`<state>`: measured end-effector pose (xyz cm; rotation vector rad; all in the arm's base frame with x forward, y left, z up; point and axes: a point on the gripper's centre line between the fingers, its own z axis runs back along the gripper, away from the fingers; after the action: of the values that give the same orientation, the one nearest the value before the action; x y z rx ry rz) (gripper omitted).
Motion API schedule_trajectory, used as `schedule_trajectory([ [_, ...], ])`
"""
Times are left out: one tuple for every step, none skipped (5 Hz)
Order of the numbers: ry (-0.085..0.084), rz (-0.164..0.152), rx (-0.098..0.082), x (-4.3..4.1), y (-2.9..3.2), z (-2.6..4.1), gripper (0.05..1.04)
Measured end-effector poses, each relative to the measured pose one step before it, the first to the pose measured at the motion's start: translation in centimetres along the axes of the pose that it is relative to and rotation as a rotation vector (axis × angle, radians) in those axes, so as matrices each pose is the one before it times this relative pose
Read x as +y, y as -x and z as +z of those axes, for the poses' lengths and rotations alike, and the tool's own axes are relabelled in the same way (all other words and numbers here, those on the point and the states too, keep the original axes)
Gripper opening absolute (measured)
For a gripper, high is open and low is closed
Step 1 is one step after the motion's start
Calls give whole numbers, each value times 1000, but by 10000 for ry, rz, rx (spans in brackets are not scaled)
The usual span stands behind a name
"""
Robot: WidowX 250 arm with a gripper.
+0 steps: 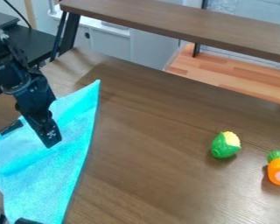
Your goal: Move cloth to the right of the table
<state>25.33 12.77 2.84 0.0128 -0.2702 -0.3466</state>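
The black gripper (44, 124) hangs at the left of the camera view, over the upper part of the cloth. The bright turquoise cloth (51, 175) lies spread along the left side of the brown table (148, 144). One pointed corner of it reaches up and right past the gripper, and its lower part runs to the bottom edge of the view. Folds cross its middle. The arm and gripper hide part of its upper left, and whether the gripper holds any of it cannot be made out.
A green and yellow toy corn (225, 145) sits on the right half of the table. Nearer the right edge is an orange toy carrot (278, 169) with a green top. A raised brown shelf (183, 24) runs behind the table's far edge.
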Motion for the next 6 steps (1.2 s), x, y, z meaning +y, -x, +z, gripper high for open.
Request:
schedule_trajectory([
  [-214, -50, 549, 448, 914, -1489, 998],
  [-101, -178, 352, -216, 52, -1402, 998],
  [80, -112, 158, -750, -490, -846, 998],
  [29, 59, -35, -478, -1208, -292, 998],
  [65, 200, 4, -492, -1563, -295, 999],
  [-82, 94, -75, -1488, -2748, -371, 999],
])
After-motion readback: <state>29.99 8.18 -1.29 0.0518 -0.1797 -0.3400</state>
